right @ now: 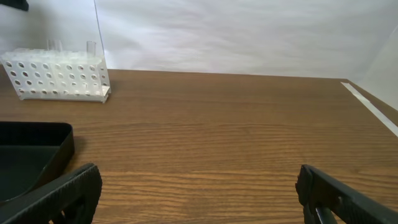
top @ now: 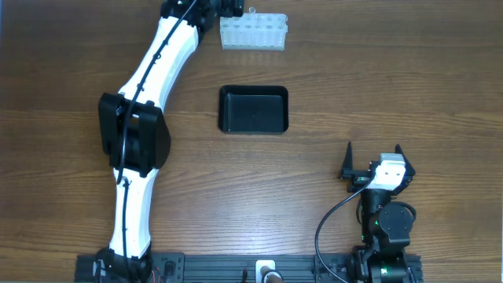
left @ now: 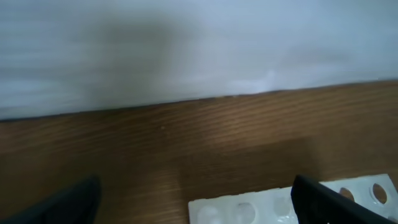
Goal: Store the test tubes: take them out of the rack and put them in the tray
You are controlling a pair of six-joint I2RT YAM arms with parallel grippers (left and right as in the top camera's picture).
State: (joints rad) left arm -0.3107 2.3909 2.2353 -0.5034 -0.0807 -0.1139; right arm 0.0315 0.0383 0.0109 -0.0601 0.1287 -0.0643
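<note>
Upper centre: left gripper point(left: 193, 208) spread wide, empty, over test tube rack point(top: 253, 33). Lower right: right gripper point(right: 199, 193) spread wide, empty.

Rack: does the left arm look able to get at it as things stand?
Probably yes. The left pincer hangs open right at one end of the rack, with nothing between them; only bare table lies around that end.

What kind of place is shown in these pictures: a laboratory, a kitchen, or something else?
Probably a robot test bench set up like a laboratory: a brown wooden tabletop holds a white plastic test tube rack and a black rectangular plastic tray, with a plain white backdrop behind.
</note>
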